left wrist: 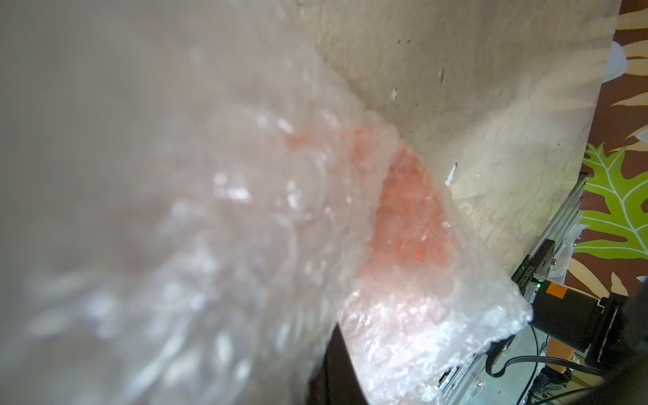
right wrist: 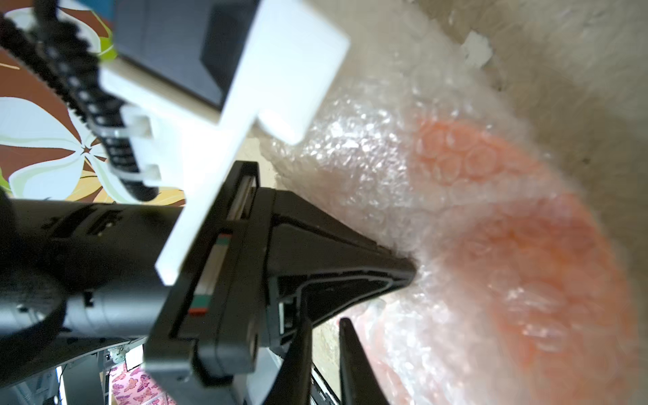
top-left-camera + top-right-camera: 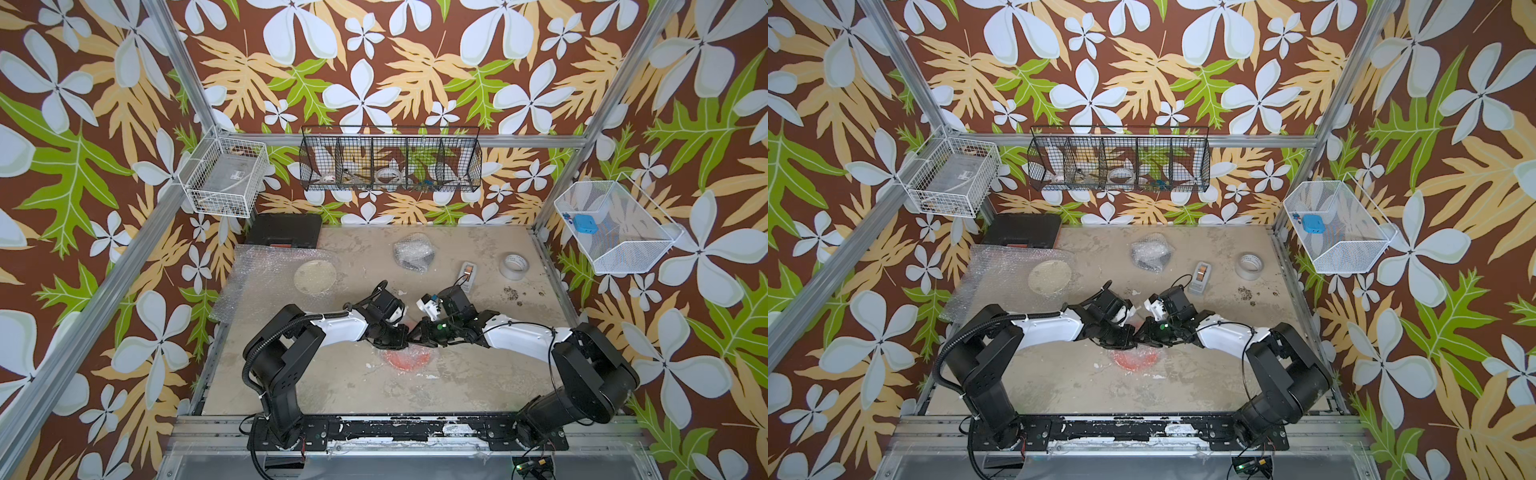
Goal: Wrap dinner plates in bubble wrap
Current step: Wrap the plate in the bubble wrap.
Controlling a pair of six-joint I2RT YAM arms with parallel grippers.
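Loud tropical wallpaper (image 3: 374,62) all round, white blooms and green leaves on brown, with aluminium posts (image 3: 183,62) framing it. A black wire basket (image 3: 457,166) hangs on the back rail, the left white basket (image 3: 216,203) and right white basket (image 3: 623,257) flank it, and below lies a scuffed beige tabletop (image 3: 332,386), evenly lit.

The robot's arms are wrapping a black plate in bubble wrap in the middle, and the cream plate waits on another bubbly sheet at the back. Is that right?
Nearly. It is an orange plate, not a black one: the right wrist view shows it glowing through the bubble wrap. The cream plate does wait on another sheet at the back.
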